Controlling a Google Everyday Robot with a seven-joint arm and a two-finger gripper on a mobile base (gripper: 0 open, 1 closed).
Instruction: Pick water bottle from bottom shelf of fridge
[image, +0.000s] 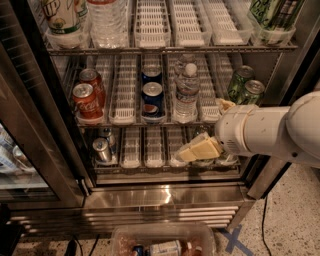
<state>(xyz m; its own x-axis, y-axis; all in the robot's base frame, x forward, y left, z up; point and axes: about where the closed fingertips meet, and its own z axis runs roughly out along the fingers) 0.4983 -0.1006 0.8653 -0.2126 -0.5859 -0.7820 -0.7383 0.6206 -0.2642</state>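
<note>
The water bottle (186, 92) is small, clear and ribbed with a white cap. It stands upright in a lane of the middle shelf (125, 121), between the blue Pepsi cans (152, 97) and the green cans (246, 86). Red cola cans (86, 97) stand at the left. My gripper (204, 131) is on a white arm coming in from the right. It is open, below and to the right of the bottle and apart from it. Its lower cream finger (197, 149) points left in front of the rack below.
The fridge door (30, 125) stands open at the left. The rack above holds a big clear bottle (107, 22) and green cans (272, 15). Silver cans (102, 147) sit on the lowest rack. The steel grille (160, 212) and a clear floor bin (165, 240) lie below.
</note>
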